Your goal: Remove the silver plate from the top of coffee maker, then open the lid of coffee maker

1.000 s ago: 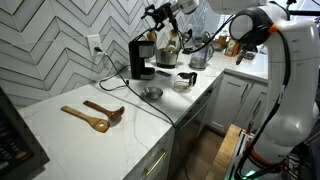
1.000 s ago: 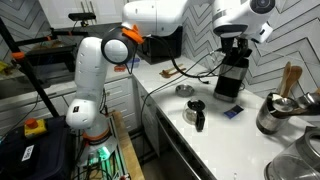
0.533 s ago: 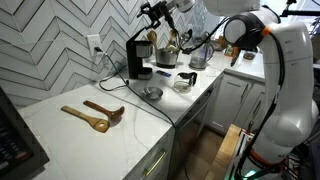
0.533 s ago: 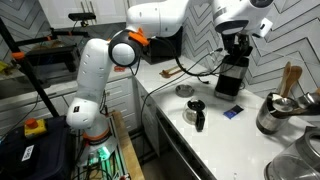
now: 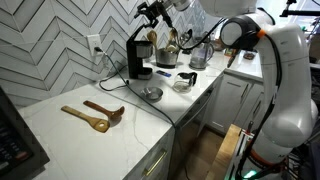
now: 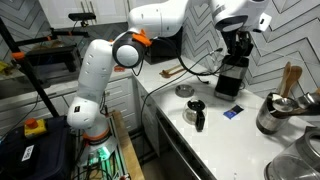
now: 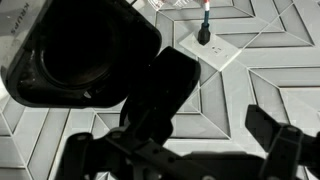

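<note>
The black coffee maker (image 5: 138, 58) stands against the tiled wall and shows in both exterior views (image 6: 232, 72). Its lid (image 6: 240, 44) is tilted up from the body. My gripper (image 5: 150, 12) hangs just above it, at the lid (image 6: 240, 26). In the wrist view my gripper (image 7: 175, 138) is open, with its fingers (image 7: 272, 148) wide apart. The machine's round black hollow top (image 7: 80, 50) fills the upper left, and a dark edge rises between the fingers. The silver plate (image 5: 151, 93) lies on the counter in front of the machine (image 6: 184, 91), apart from the gripper.
A glass carafe with a black handle (image 5: 185, 80) stands near the plate (image 6: 196, 112). Wooden spoons (image 5: 95, 115) lie further along the counter. A glass kettle (image 5: 197, 55) and a utensil pot (image 5: 168, 55) stand beside the machine. A wall outlet (image 7: 203, 35) holds the cord's plug.
My gripper has moved a little sideways above the coffee maker, and the lid was already tilted up. The silver plate has not moved.
</note>
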You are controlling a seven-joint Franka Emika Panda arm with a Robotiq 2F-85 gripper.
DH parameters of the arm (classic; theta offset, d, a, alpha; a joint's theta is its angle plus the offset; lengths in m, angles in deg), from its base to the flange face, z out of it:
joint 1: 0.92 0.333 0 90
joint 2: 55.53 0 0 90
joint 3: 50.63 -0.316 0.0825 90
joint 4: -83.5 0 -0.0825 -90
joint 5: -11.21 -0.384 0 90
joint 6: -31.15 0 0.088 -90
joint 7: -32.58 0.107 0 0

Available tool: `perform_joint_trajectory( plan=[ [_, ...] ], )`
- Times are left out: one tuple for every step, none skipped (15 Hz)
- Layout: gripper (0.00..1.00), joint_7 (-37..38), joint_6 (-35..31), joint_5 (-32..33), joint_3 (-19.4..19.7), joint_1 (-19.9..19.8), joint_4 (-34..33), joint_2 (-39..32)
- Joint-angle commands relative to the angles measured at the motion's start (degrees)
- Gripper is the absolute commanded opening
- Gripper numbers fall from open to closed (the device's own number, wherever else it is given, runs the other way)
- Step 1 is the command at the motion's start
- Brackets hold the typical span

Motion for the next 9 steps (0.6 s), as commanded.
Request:
perform_joint_trajectory(
  plan=[
    [1.00, -3.32, -0.12, 1.36, -0.20, 0.75, -2.73, -2.32],
    [1.00, -4.34, 0.04, 1.24, -0.28, 0.86, -3.02, -2.40],
    [1.00, -5.15, 0.09, 1.41, -0.22, 1.10, -3.47, -2.47],
    [1.00, -6.09, -0.02, 1.46, -0.17, 1.28, -3.86, -2.59],
    [1.00, -6.88, -0.38, 1.38, -0.18, 1.49, -4.31, -2.78],
    [1.00, -7.60, -0.74, 1.24, -0.16, 1.66, -4.59, -2.88],
    [1.00, -8.26, -1.07, 1.16, -0.13, 1.79, -4.91, -3.08],
    [1.00, -8.73, -1.45, 1.23, -0.04, 1.96, -5.31, -3.35],
    [1.00, -9.36, -1.84, 1.19, 0.00, 2.02, -5.57, -3.61]
  ],
)
